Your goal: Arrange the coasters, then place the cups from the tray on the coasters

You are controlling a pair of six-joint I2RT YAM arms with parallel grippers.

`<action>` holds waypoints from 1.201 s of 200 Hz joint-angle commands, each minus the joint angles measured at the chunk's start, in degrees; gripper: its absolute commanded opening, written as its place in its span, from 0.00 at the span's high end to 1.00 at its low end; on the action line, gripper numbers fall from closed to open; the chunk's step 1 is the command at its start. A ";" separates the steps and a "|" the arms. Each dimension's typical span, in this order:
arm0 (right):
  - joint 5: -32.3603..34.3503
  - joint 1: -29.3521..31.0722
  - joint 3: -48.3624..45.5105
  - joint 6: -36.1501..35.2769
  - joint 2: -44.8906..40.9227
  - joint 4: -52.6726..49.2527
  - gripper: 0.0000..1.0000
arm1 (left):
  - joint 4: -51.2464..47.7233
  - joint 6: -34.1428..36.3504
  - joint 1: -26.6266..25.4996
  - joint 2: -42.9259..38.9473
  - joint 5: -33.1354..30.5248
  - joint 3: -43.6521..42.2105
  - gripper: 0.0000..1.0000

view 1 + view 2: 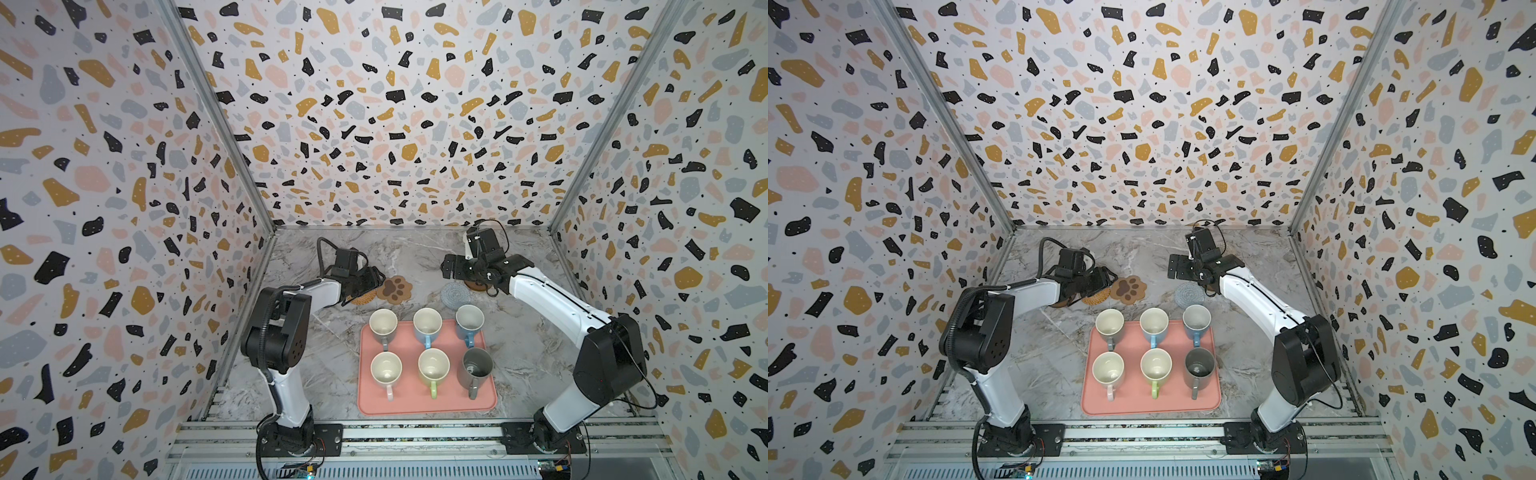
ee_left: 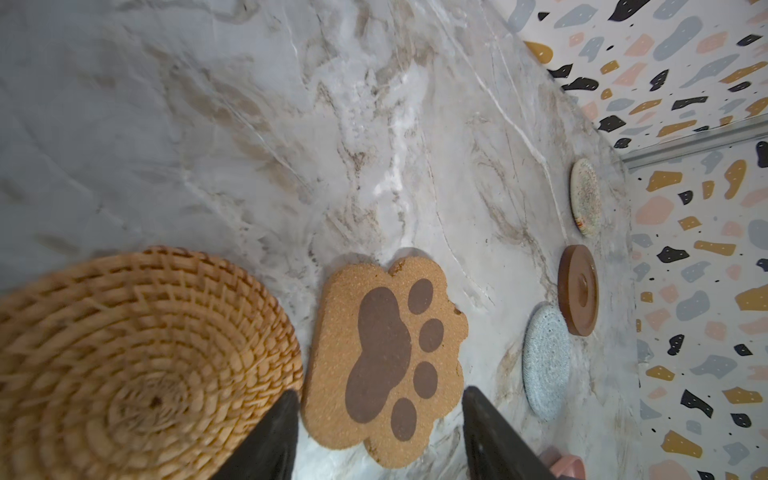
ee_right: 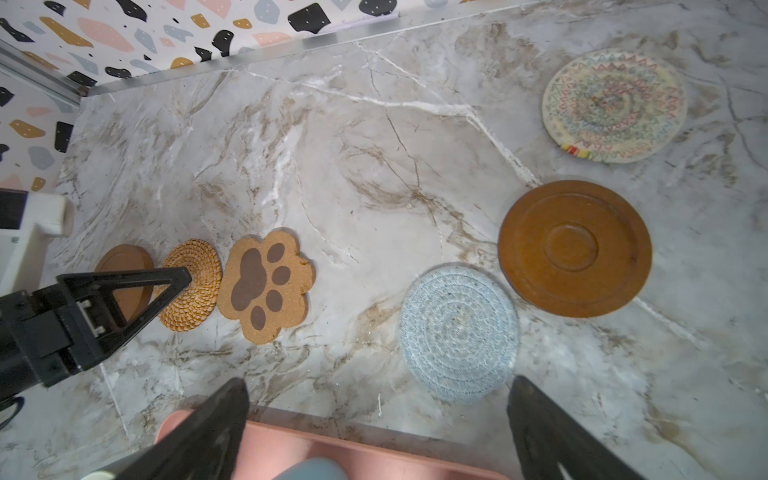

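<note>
Top views both show the tray (image 1: 409,402), a large salmon-pink rounded rectangle with a low rim. It lies on the marble tabletop (image 1: 328,374), nearer the arm bases than both pincers. On it stand two rows of three. The row closer to the pincers has the grey-beige mug (image 1: 383,324), a light blue mug (image 1: 427,323) and a second light blue mug (image 1: 469,321). The row farther from them has the pink mug (image 1: 386,369), the light green mug (image 1: 433,366) and the taller dark grey mug (image 1: 476,365). All are upright, and the five lower ones have pale insides. The coasters lie flat beyond the tray. The left pincer (image 1: 370,280) hovers with its jaws apart and nothing between them, over the tan rattan round (image 2: 137,365). A glossy brown disc (image 3: 124,266) lies on its outer side. The cork-tan paw-print coaster (image 2: 386,357), with a dark brown paw on it, lies just beside the rattan toward the right pincer (image 1: 451,266). That pincer stands spread wide and empty. The grey-blue crochet round (image 3: 459,332) is near it, a second glossy brown disc (image 3: 575,249) is just beside that, and the cream woven round (image 3: 614,104), faintly zigzag-patterned, lies farther off.
</note>
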 commanded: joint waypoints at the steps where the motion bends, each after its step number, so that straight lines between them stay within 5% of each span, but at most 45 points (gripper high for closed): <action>1: 0.47 -0.66 -1.05 0.57 -3.08 -1.87 0.01 | -0.49 0.78 -1.12 1.90 0.12 3.14 0.37; 82: -0.01 -2.32 -4.06 0.65 -5.06 -1.92 0.01 | -3.74 3.13 -2.18 3.11 -5.49 3.57 0.38; 240: 0.23 -2.46 -5.50 0.96 -5.61 -2.38 0.01 | -3.98 4.13 -3.58 4.20 -5.42 4.16 0.39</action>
